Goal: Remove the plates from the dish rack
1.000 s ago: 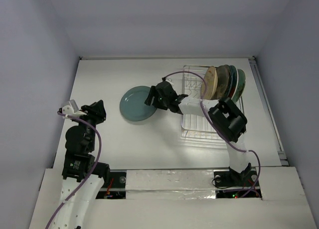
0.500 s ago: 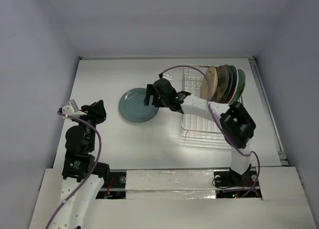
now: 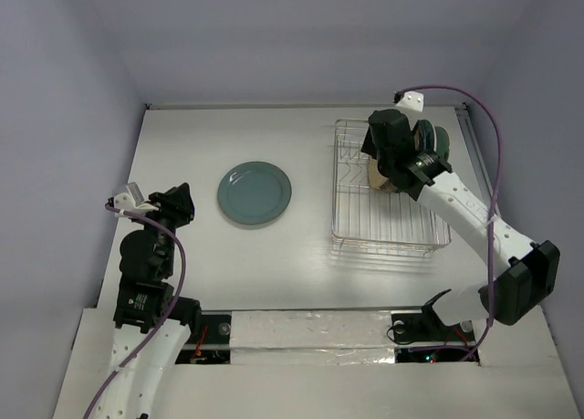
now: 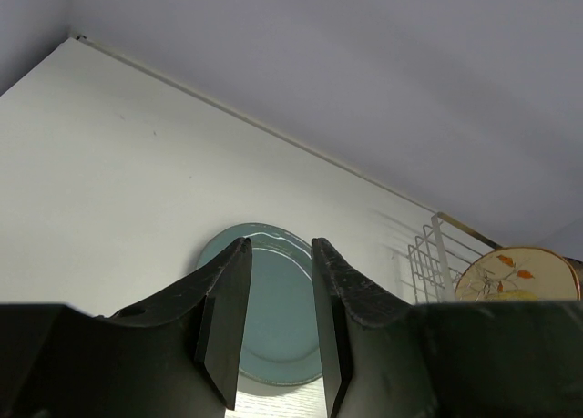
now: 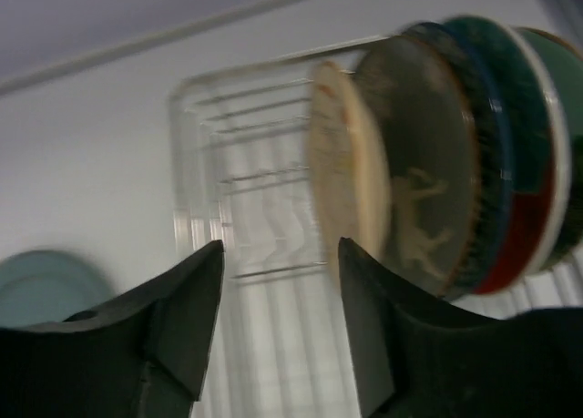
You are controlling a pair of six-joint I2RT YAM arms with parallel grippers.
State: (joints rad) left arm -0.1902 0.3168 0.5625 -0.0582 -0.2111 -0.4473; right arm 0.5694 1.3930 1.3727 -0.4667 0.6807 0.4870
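The chrome wire dish rack (image 3: pixel 388 220) stands on the right of the table. Several plates stand upright at its far end: a cream one (image 5: pixel 339 177), a brown one with white reindeer (image 5: pixel 421 195), a red-and-teal one (image 5: pixel 499 163) and a pale green one (image 5: pixel 557 99). A plain teal plate (image 3: pixel 255 193) lies flat on the table left of the rack. My right gripper (image 3: pixel 381 163) hovers over the rack beside the cream plate, open and empty (image 5: pixel 278 254). My left gripper (image 3: pixel 173 203) is folded back near its base, jaws apart and empty (image 4: pixel 278 245), looking toward the teal plate (image 4: pixel 273 300).
The white table (image 3: pixel 192 145) is walled at the back and sides. A rail (image 3: pixel 488 191) runs along its right edge, close to the rack. The near part of the rack (image 5: pixel 255 163) holds no plates.
My right arm has swung from the teal plate on the table back over the rack, next to the upright plates. The teal plate stays flat on the table. The left arm has not moved.
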